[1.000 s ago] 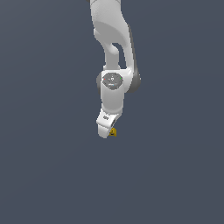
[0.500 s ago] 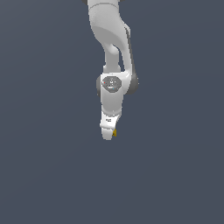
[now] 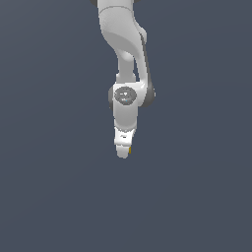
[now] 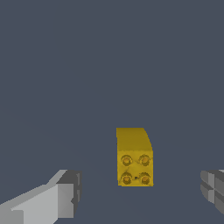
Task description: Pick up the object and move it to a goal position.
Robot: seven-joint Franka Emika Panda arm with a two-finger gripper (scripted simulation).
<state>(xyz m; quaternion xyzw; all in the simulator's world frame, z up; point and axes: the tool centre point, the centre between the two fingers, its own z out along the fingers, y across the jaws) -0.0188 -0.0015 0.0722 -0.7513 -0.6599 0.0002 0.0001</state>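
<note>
The object [image 4: 134,157] is a small mustard-yellow block with four darker round marks on the face turned to the wrist camera. It lies on the grey floor between the two fingers of my gripper [image 4: 141,194], touching neither. The jaws stand wide apart, one finger [image 4: 65,197] on one side and the other finger [image 4: 213,187] at the frame's edge. In the exterior view my gripper [image 3: 123,153] points straight down and covers nearly all of the object [image 3: 131,148], leaving only a thin yellow sliver at its side.
A flat, uniform grey floor [image 3: 197,197] surrounds the arm on all sides. No other object, container or edge shows in either view.
The gripper has come down a little and turned more upright over the object. The yellow block, plainly visible beside the fingertips before, is now almost hidden behind them.
</note>
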